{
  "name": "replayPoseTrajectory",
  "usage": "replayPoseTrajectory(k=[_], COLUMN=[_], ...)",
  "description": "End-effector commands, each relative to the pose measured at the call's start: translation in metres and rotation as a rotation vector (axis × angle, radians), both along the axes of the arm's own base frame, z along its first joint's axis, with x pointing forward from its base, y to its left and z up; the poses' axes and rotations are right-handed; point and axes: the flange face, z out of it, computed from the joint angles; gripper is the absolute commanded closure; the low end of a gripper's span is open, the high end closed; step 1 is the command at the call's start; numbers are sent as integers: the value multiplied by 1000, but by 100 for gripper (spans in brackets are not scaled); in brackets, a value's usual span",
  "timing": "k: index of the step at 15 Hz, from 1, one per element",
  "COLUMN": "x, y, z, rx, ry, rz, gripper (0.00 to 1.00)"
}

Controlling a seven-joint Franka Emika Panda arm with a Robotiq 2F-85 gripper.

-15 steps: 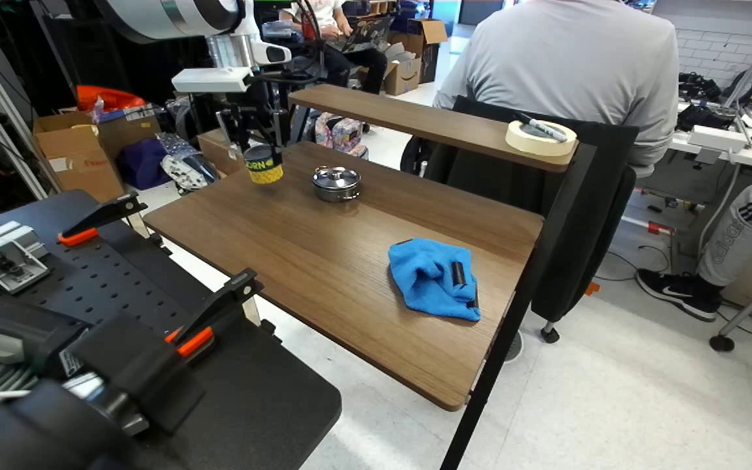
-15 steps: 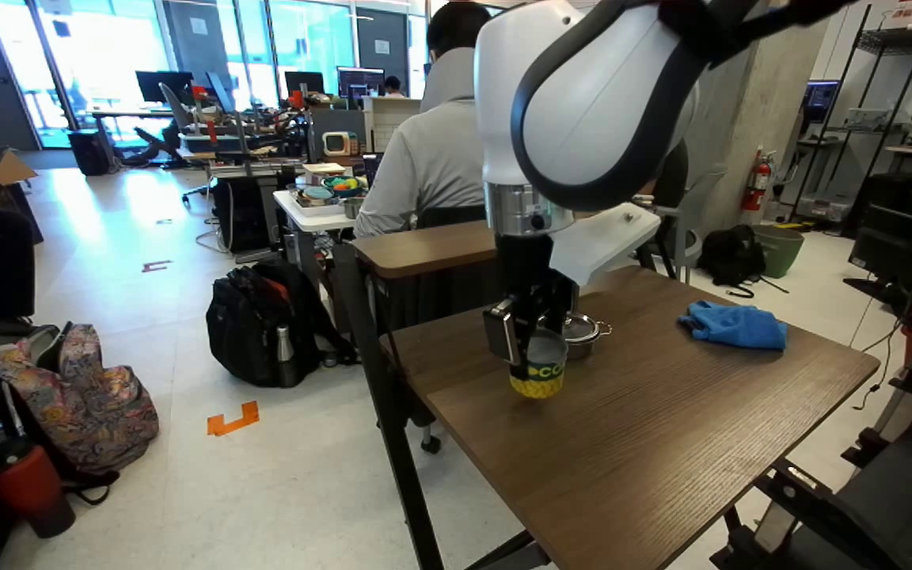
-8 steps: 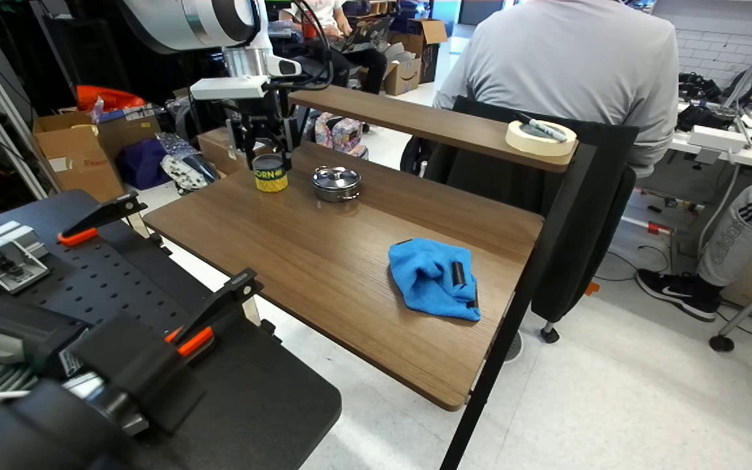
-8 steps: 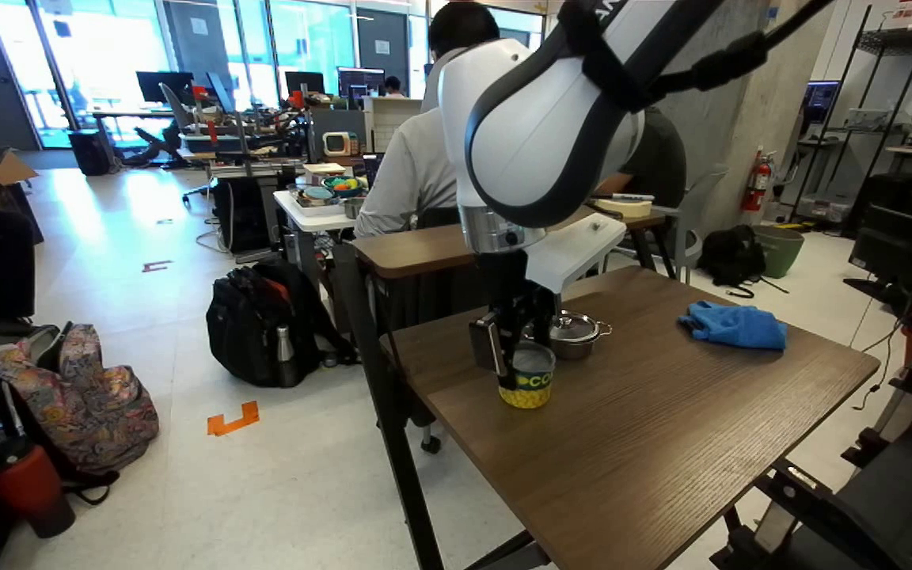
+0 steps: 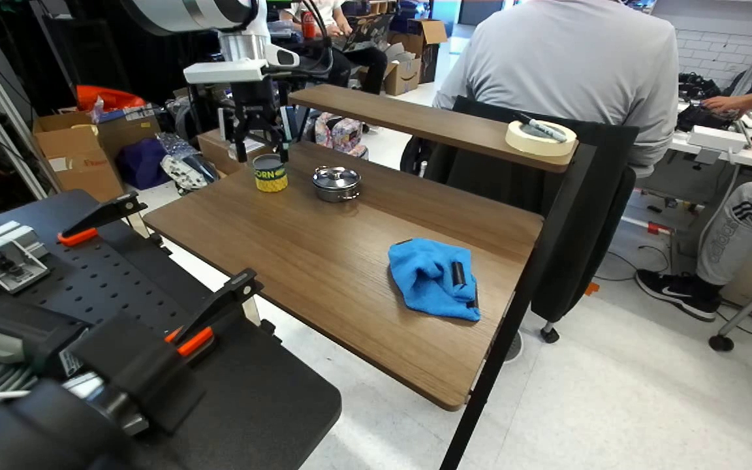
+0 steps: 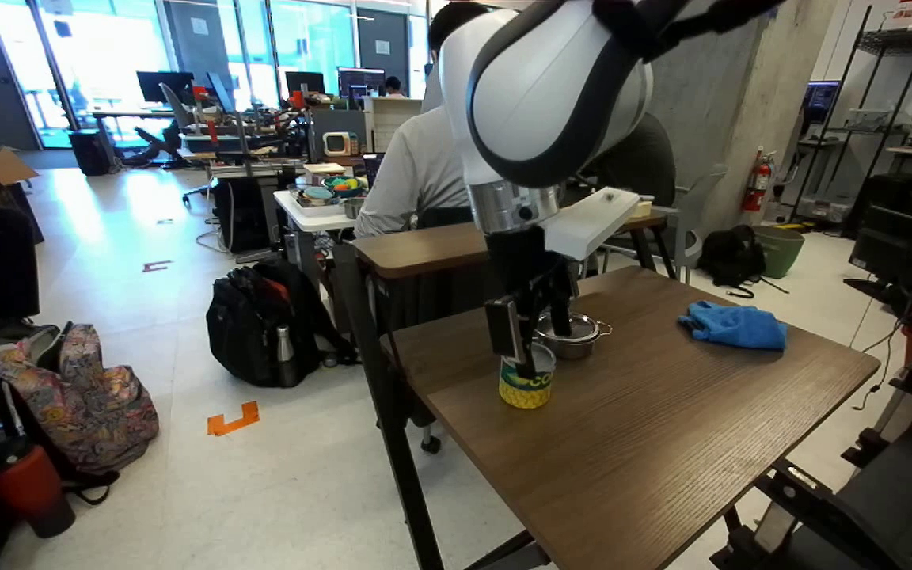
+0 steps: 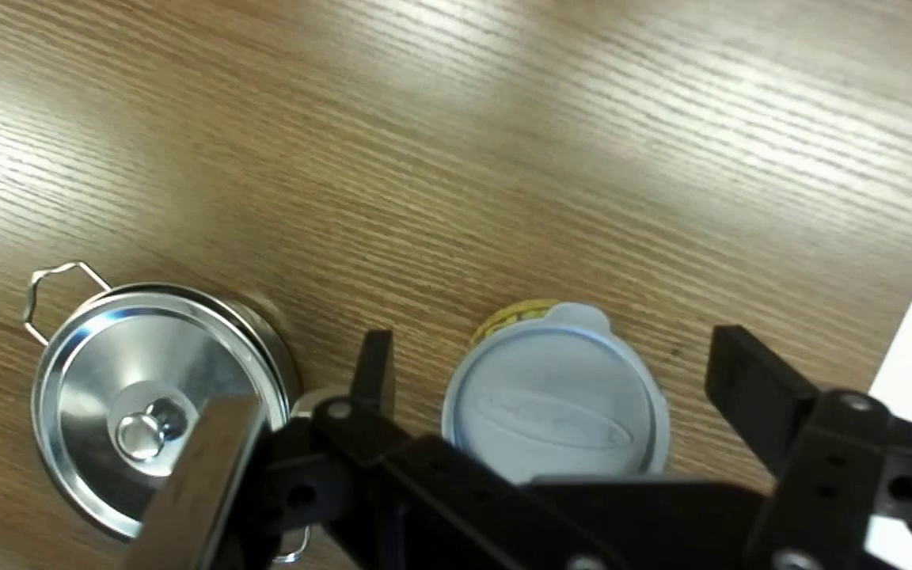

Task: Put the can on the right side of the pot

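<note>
The yellow and green corn can (image 5: 270, 175) stands upright on the wooden table (image 5: 324, 261), and its grey lid (image 7: 555, 404) shows in the wrist view. Beside it is the small steel pot (image 5: 337, 185) with its lid on; a gap of bare wood separates them. The wrist view has the pot (image 7: 147, 364) left of the can, partly covered by the gripper. Just above the can, my gripper (image 7: 552, 348) is open, its fingers (image 7: 749, 388) spread on both sides of the lid without touching it. In an exterior view the gripper (image 6: 545, 348) partly hides the can (image 6: 526, 389).
A blue cloth (image 5: 433, 279) lies toward the table's far end from the can. A raised wooden shelf (image 5: 415, 121) runs along one long side, carrying a tape roll (image 5: 540, 138) and a marker. A person (image 5: 565, 72) sits behind it.
A second ago the can hung in the gripper above the table; it then came down onto the wood beside the pot. The fingers have since spread and the gripper has risen a little.
</note>
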Motion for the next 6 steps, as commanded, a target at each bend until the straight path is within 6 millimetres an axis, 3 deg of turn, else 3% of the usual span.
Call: replayPoseTrajectory(k=[1, 2, 3, 6], x=[-41, -50, -22, -39], y=[-25, -33, -16, -34], z=[49, 56, 31, 51], rx=[60, 74, 34, 50], ry=[57, 64, 37, 56], rz=[29, 24, 16, 14], gripper=[0, 0, 0, 0])
